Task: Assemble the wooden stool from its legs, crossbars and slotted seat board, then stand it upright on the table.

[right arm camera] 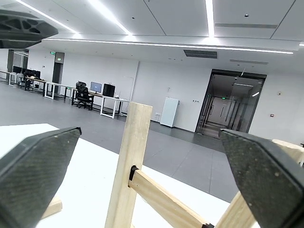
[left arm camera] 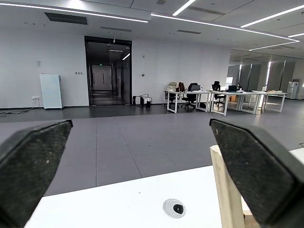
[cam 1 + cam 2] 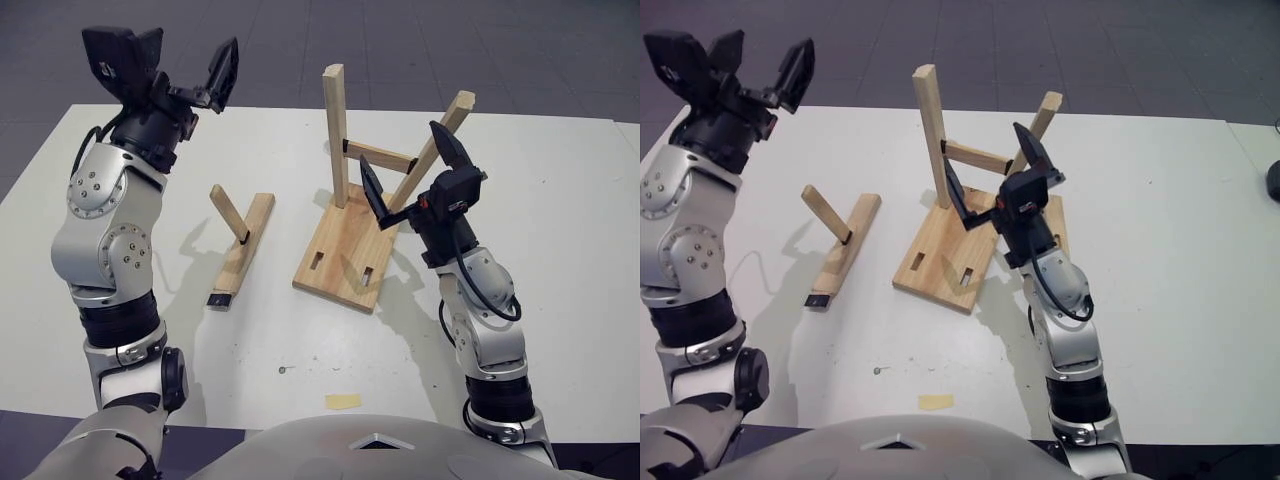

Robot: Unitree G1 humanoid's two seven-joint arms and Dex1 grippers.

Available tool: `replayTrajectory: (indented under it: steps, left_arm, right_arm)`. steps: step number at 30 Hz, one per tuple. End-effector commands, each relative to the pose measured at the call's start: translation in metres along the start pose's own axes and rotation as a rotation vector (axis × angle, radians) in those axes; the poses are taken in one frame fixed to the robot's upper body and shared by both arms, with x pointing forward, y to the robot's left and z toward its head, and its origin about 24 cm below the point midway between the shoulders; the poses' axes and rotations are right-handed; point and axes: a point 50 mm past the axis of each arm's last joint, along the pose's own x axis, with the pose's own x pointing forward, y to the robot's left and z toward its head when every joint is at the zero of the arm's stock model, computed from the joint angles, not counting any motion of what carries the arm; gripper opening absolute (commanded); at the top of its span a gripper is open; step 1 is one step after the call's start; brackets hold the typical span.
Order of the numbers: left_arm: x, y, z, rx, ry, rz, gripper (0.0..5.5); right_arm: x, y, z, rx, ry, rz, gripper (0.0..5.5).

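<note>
Your loose leg with a crossbar fitted in it lay on the bench (image 3: 560, 250) just left of the seat board (image 3: 340, 262). Its long axis ran from the near edge toward the far side, and the crossbar stuck up at a slant. Your left tool (image 3: 188, 58) hung high, left of and beyond it, fingers spread and empty. Your right tool (image 3: 402, 150), also spread and empty, stood just beside the upright leg frame (image 3: 337, 130) seated in the board. The left arm looked the nearer one.
</note>
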Motion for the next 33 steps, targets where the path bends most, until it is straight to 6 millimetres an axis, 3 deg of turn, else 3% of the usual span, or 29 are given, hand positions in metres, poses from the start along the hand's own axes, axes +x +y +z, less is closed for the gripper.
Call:
replayTrajectory:
  steps: [1, 3, 6, 15, 22, 27, 33]
  left_arm:
    - [-0.026, -0.003, -0.098, -0.051, 0.355, -0.009, 5.38]
    - [-0.036, -0.003, -0.125, -0.094, 0.44, 0.007, 5.38]
    - [-0.041, 0.001, -0.132, -0.101, 0.442, 0.037, 5.38]
    - [-0.027, -0.002, -0.107, -0.151, 0.326, 0.018, 5.38]
    - [-0.016, 0.004, -0.046, 0.003, 0.185, -0.086, 5.38]
    - [-0.039, 0.0, -0.032, 0.097, 0.281, -0.122, 5.38]
    - [-0.079, 0.008, -0.066, 0.167, 0.592, -0.1, 5.38]
  right_arm:
    - [0.001, 0.001, -0.001, 0.012, 0.008, 0.003, 5.4]
    - [-0.001, 0.0, -0.002, 0.011, 0.014, 0.0, 5.4]
    - [-0.001, -0.002, -0.002, 0.01, 0.017, 0.002, 5.4]
    - [0.001, 0.004, -0.003, 0.022, 0.013, 0.014, 5.4]
    - [-0.003, 0.008, -0.004, 0.029, 0.019, 0.003, 5.4]
    - [-0.008, 0.01, -0.003, 0.033, 0.022, -0.022, 5.4]
    - [-0.014, 0.013, -0.005, 0.037, 0.042, -0.043, 5.4]
